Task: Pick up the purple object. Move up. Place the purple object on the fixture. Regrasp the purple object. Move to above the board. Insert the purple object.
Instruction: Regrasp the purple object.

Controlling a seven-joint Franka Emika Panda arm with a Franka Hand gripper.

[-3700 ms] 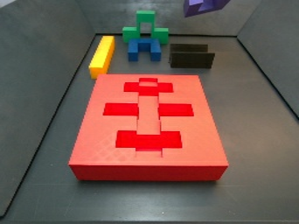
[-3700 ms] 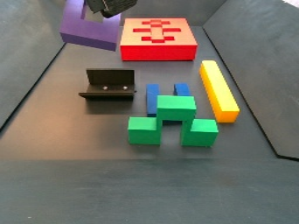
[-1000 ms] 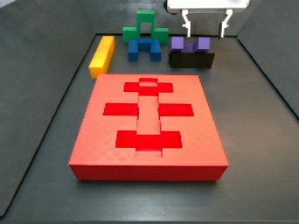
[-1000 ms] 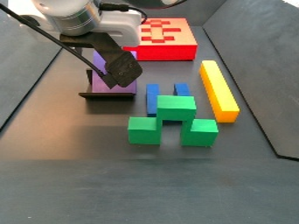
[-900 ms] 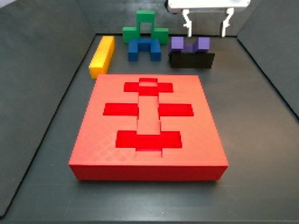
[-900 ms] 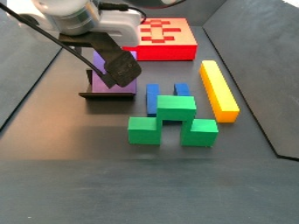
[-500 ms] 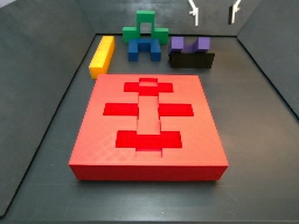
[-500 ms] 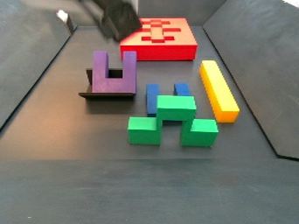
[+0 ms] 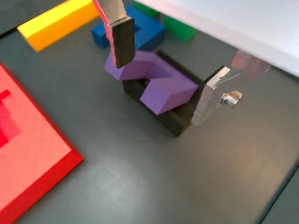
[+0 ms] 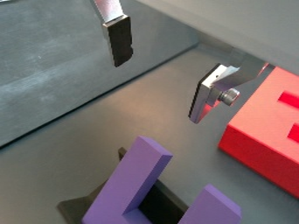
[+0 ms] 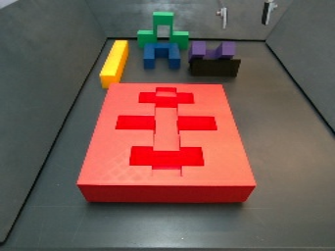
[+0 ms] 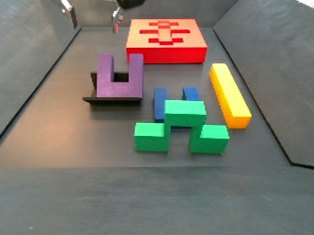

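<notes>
The purple object [image 11: 214,48] stands prongs-up on the black fixture [image 11: 216,67] at the far end of the floor, free of the fingers; it also shows on the fixture [image 12: 98,97] as the purple object [image 12: 117,81]. My gripper [image 11: 244,18] hangs open well above it, and the gripper [image 12: 95,13] is cut by the frame edge. In both wrist views the gripper [image 9: 159,94] is clear of the purple object [image 9: 152,77]. The red board [image 11: 164,137] lies apart from the fixture.
A long yellow bar [image 11: 116,62] lies beside a green block [image 11: 164,29] and a blue block [image 11: 161,54], close to the fixture. In a side view the green block [image 12: 185,124] stands in front of the blue block [image 12: 172,96]. Dark walls ring the floor.
The gripper brought the purple object down onto the fixture, let go of it and rose straight up. The purple object stays on the fixture.
</notes>
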